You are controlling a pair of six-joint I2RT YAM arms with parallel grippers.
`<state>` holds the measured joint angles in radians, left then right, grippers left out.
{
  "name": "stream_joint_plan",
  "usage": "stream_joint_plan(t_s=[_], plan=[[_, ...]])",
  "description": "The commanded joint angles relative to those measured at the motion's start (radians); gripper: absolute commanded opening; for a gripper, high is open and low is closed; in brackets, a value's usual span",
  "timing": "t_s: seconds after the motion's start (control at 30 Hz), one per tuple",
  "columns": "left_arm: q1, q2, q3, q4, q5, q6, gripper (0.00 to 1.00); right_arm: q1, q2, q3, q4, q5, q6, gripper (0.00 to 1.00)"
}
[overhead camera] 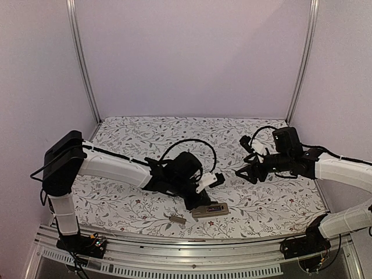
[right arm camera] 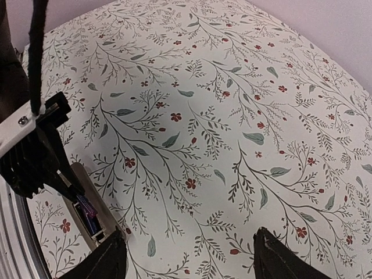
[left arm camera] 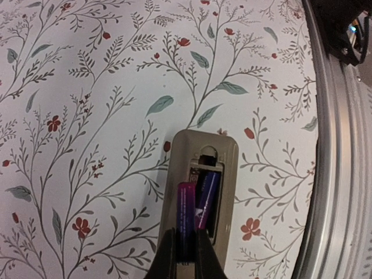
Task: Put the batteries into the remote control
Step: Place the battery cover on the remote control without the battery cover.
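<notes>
Remote control (overhead camera: 210,210) flat on desk (overhead camera: 279,203), close to near edge, back up. Long axis runs along that edge, recess end toward right edge. One battery (left arm camera: 207,195) seated in recess. Left gripper (left arm camera: 185,247) pinched nearly closed on end of second battery (left arm camera: 186,212), which lies alongside first. Right gripper (right arm camera: 189,241) spread wide, holding nothing, above desk's right part.

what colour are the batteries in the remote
The batteries are purple and magenta, shading dark; best in the left wrist view.
</notes>
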<state>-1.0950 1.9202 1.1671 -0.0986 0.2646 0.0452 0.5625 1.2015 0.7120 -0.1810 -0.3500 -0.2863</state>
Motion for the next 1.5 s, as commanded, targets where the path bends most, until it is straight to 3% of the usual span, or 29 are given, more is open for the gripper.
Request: stream_joint_plan(t_s=[0.0,1.1,1.23,1.47], plan=[[-0.006,0.025,0.033,-0.099,-0.039,0.030,0.00,0.002,0.014,-0.018,0.027,0.004,0.033,0.73],[-0.045,0.088,0.095,-0.188,-0.082,0.067,0.00,0.002,-0.016,-0.045,0.060,-0.040,0.063,0.72],[-0.050,0.112,0.117,-0.182,-0.073,0.071,0.00,0.002,0.039,-0.003,0.038,-0.046,0.212,0.69],[-0.053,0.139,0.132,-0.174,-0.065,0.074,0.00,0.003,0.193,0.068,-0.111,-0.079,0.618,0.59]])
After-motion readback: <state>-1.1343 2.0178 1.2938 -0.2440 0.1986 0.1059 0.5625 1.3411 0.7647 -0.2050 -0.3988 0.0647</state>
